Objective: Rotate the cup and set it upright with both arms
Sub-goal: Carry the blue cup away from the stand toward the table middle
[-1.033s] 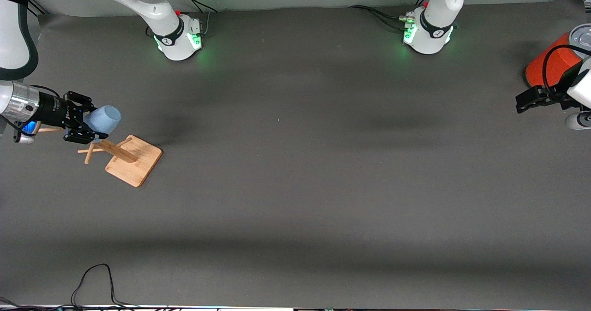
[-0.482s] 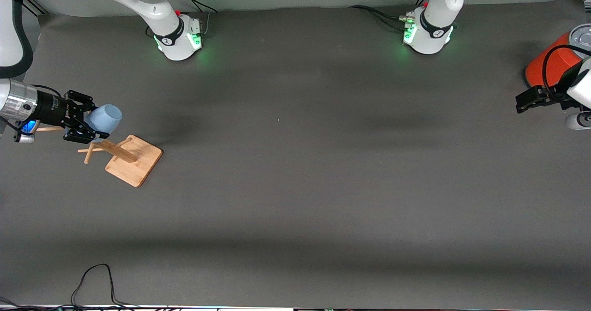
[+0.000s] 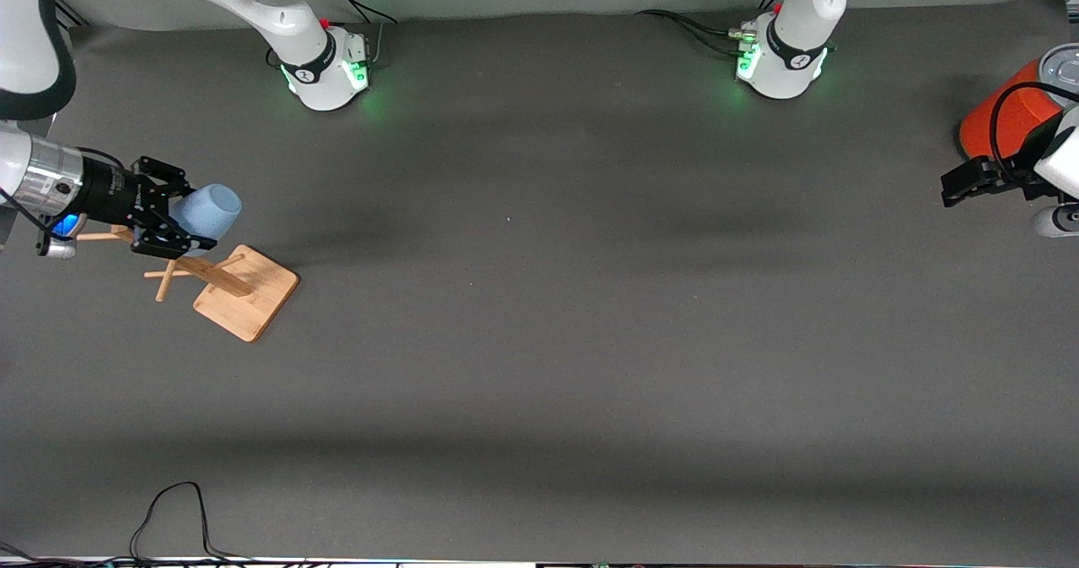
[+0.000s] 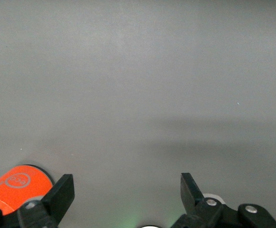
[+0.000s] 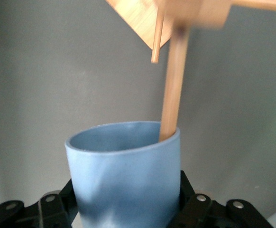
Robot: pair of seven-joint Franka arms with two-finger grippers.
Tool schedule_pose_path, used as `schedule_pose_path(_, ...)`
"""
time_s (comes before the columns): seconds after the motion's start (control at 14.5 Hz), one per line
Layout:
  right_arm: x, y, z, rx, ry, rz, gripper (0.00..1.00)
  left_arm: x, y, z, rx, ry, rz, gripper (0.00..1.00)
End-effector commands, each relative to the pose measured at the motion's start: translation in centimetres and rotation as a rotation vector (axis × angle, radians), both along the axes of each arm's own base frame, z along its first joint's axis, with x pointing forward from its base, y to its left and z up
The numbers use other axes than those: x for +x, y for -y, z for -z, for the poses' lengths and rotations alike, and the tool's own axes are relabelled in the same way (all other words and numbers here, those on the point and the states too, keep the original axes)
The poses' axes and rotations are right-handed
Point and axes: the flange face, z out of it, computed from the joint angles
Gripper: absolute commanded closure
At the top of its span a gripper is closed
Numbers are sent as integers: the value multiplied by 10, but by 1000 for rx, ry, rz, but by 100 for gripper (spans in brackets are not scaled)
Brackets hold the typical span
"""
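Cup in the right gripper, held over the wooden rack

Left gripper waits spread wide beside the can. Right gripper clamps the cup by its sides; its long axis lies sideways, mouth facing the rack. I'd carry it off the rack slowly, keeping its rim off the pegs.

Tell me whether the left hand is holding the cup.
No, the left hand is open and empty; the cup sits in the right hand.

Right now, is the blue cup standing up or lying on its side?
On its side. The right gripper holds the cup in the air above the wooden stand, its open mouth pointing sideways.
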Motion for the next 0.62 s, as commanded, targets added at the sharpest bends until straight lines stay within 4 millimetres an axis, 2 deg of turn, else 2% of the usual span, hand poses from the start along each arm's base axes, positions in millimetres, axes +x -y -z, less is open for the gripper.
schedule_pose_path(0.0,3,-50,-22,-6,3,-19,35,2,3,-5,13,-2,12,0)
schedule_pose_path(0.28,14,-88,-37,-24,6,6,35,2,4,-5,13,-1,13,0)
schedule_pose_path(0.41,21,-118,-45,-32,6,38,35,2,2,-5,13,-1,10,0)
schedule_pose_path(0.55,26,-165,-42,-51,11,35,35,2,4,-5,13,-1,14,0)
